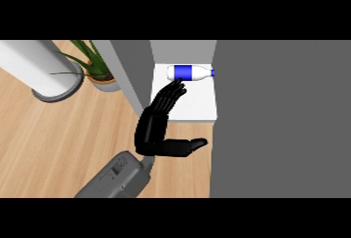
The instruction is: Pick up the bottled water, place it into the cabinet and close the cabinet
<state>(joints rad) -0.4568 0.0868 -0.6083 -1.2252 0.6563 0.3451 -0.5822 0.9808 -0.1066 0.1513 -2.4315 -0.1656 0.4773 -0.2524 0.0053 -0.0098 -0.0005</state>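
Standing at right: cabinet door (281, 121), a broad dark grey panel, open beside the white shelf.
Floor (61, 139): light wood, under the cabinet and plant.
Cabinet shelf (195, 104): white, between grey walls.
Cylinder (41, 65): white, upper left, near a potted plant (96, 69).
Left robot hand (161, 118): fingers straight, close together, tips touching the bottle; thumb sticking out sideways.
Bottled water (188, 72): lying on its side at the shelf's back, blue label.

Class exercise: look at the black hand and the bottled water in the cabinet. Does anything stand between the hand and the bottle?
Nothing visible does. The left hand stretches straight fingers over the white cabinet shelf, and the fingertips reach right up to the bottled water, which lies on its side at the back of the shelf.
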